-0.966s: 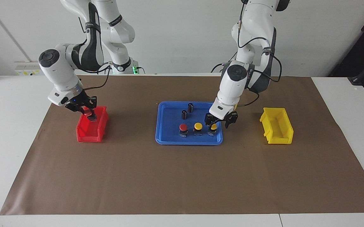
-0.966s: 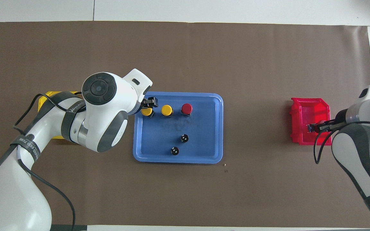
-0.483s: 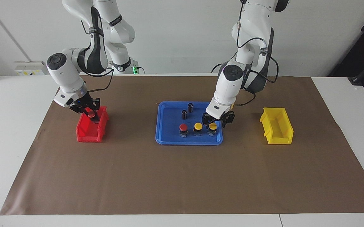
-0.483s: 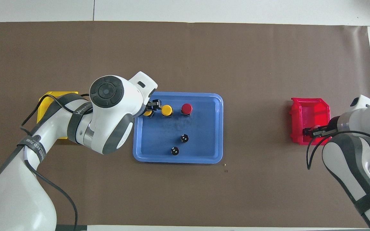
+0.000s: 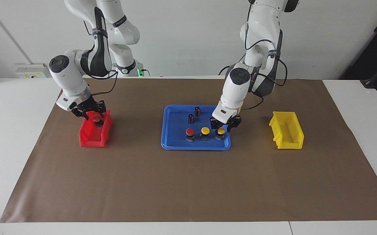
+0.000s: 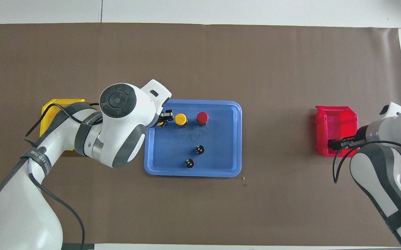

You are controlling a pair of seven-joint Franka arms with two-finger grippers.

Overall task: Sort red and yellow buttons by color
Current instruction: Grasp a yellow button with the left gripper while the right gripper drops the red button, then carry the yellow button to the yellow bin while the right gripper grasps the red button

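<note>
Two grippers at work over tray and red bin.

Left gripper (image 5: 221, 125) spread around the yellow button (image 5: 221, 131) at the blue tray (image 5: 175, 143) corner, mid-table, that cap largely hidden overhead by the wrist. Second yellow button (image 5: 205, 131) and red button (image 5: 190, 132) alongside, round glossy caps. Right gripper (image 5: 92, 115) letting go of another red button (image 5: 95, 117) over the red bin (image 5: 92, 138) toward the right arm's edge. Yellow bin (image 5: 288, 130) half hidden overhead.

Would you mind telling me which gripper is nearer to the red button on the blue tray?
Left. The left gripper is down at the yellow button two places along the row from the red button; the right gripper is over the red bin, away from the blue tray.
</note>
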